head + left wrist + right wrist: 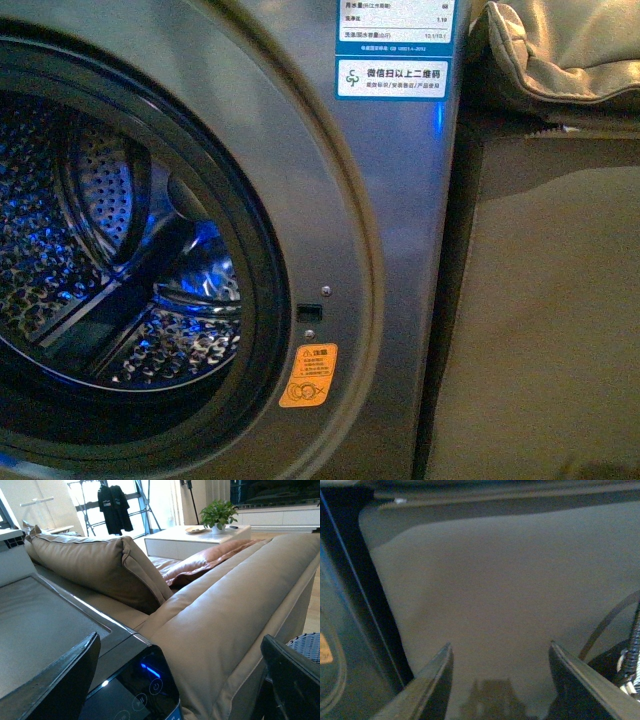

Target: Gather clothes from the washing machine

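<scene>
Left end effector [177, 680]: fingers spread wide, nothing between them; it sits over the washing machine's black top panel [135, 690], lower left of the left wrist frame, lit blue symbols showing. Right end effector [500, 685]: fingers also spread, empty, facing a beige sofa side [510, 590].

Front view: washing machine [390, 200] fills the left, porthole open, perforated drum [90, 270] lit blue. Clothes not visible in the drum. Orange sticker [308, 375] lower centre. Further back, beige cushion [95, 565] upper right.

Grey washing machine [400, 250] stands open, perforated drum [110, 280] visible.
</scene>
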Motion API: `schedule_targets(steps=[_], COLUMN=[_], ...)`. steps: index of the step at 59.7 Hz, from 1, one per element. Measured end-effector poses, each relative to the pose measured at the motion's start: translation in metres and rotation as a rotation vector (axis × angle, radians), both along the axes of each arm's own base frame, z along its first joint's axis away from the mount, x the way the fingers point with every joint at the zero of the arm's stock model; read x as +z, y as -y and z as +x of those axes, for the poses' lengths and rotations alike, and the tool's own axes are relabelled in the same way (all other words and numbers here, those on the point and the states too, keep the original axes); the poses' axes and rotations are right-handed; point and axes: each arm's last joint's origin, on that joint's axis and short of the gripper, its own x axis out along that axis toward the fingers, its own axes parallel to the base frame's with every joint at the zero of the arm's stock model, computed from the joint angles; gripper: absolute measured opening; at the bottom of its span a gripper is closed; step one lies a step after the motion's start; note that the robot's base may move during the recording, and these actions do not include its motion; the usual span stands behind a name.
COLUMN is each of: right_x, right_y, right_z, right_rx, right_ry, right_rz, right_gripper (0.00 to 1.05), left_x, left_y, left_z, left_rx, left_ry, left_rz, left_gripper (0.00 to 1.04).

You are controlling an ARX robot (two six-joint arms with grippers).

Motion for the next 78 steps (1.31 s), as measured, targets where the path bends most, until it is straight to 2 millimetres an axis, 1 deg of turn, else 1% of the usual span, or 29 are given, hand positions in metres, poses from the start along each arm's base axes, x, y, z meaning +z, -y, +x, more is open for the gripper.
schedule_targets(steps=[4,7,8,10,14,16,17,19,26,38,42,46,48,52,55,58,59,60,61,63,64,66,67,68,69,72,74,75,78], right_x=[-0.002,-0.002,-0.002,-0.003,-0.005,-0.006,-0.006,-0.008,-0.016,-0.015,-0.02,-0.019,-0.018,-0.018,-0.018,-0.018,-0.018,-0.018,-0.018,-0.018,-0.018,-0.018,-0.018,-0.018,-0.018,-0.018,-0.018,-0.018,-0.018], right_y=[0.0,0.0,0.0,0.0,0.0,0.0,0.0,0.0,0.0,0.0,0.0,0.0,0.0,0.0,0.0,0.0,0.0,0.0,0.0,0.0,0.0,0.0,0.0,0.0,0.0,0.0,0.0,0.0,0.0], right_z=[-0.001,-0.003,-0.004,-0.005,-0.007,-0.007,-0.008,-0.009,-0.01,-0.013,-0.02,-0.023,-0.024,-0.024,-0.024,-0.024,-0.024,-0.024,-0.024,-0.024,-0.024,-0.024,-0.024,-0.024,-0.024,-0.024,-0.024,-0.024,-0.024], right_rx=[0.002,0.002,0.002,0.001,0.001,0.002,0.002,0.002,0.002,0.001,0.002,0.001,0.001,0.002,0.002,0.002,0.002,0.002,0.002,0.002,0.002,0.002,0.002,0.002,0.002,0.002,0.002,0.002,0.002], right_ry=[-0.004,0.003,0.006,0.011,0.01,0.008,0.007,0.005,0.011,0.018,-0.019,0.002,0.011,0.008,0.008,0.008,0.008,0.008,0.008,0.008,0.008,0.008,0.008,0.008,0.008,0.008,0.008,0.008,0.008], right_rz=[-0.01,-0.015,-0.017,-0.019,-0.022,-0.025,-0.026,-0.025,-0.026,-0.025,-0.026,-0.025,-0.025,-0.025,-0.025,-0.025,-0.025,-0.025,-0.025,-0.025,-0.025,-0.025,-0.025,-0.025,-0.025,-0.025,-0.025,-0.025,-0.025], right_gripper=[0.44,0.36,0.31,0.22,0.06,0.01,0.01,0.02,0.02,0.02,0.02,0.02,0.02,0.02,0.02,0.02,0.02,0.02,0.02,0.02,0.02,0.02,0.02,0.02,0.02,0.02,0.02,0.02,0.02], left_x=[0.0,0.002,0.003,0.006,0.011,0.013,0.013,0.013,0.012,0.005,0.0,-0.003,-0.006,-0.028,-0.044,-0.065,-0.07,-0.079,-0.084,-0.103,-0.108,-0.128,-0.133,-0.143,-0.149,-0.174,-0.183,-0.197,-0.222], left_y=[0.001,-0.001,-0.004,-0.009,-0.024,-0.033,-0.035,-0.046,-0.068,-0.095,-0.106,-0.112,-0.115,-0.12,-0.122,-0.125,-0.126,-0.128,-0.128,-0.13,-0.131,-0.133,-0.133,-0.134,-0.134,-0.136,-0.136,-0.137,-0.139], left_z=[0.0,-0.002,-0.001,0.0,0.001,-0.001,-0.001,-0.004,-0.015,-0.028,-0.031,-0.031,-0.033,-0.041,-0.047,-0.055,-0.056,-0.06,-0.061,-0.067,-0.069,-0.073,-0.073,-0.075,-0.075,-0.077,-0.077,-0.077,-0.078], left_rx=[0.014,0.129,0.214,0.321,0.457,0.506,0.518,0.563,0.625,0.691,0.731,0.759,0.755,0.749,0.741,0.739,0.739,0.739,0.739,0.74,0.741,0.74,0.741,0.744,0.745,0.75,0.752,0.754,0.742], left_ry=[-0.008,-0.065,-0.074,-0.072,-0.052,-0.039,-0.036,-0.025,-0.014,-0.013,-0.011,-0.028,-0.06,-0.123,-0.127,-0.117,-0.114,-0.11,-0.108,-0.103,-0.103,-0.106,-0.108,-0.112,-0.115,-0.133,-0.142,-0.156,-0.181], left_rz=[-0.003,-0.018,-0.032,-0.071,-0.132,-0.148,-0.151,-0.164,-0.175,-0.211,-0.227,-0.241,-0.229,-0.198,-0.198,-0.205,-0.208,-0.21,-0.211,-0.214,-0.214,-0.213,-0.213,-0.211,-0.21,-0.204,-0.2,-0.193,-0.181], left_gripper=[0.98,0.98,0.98,0.98,0.98,0.98,0.98,0.98,0.98,0.98,0.98,0.98,0.94,0.82,0.75,0.66,0.64,0.61,0.59,0.52,0.5,0.43,0.41,0.38,0.36,0.27,0.23,0.18,0.07])
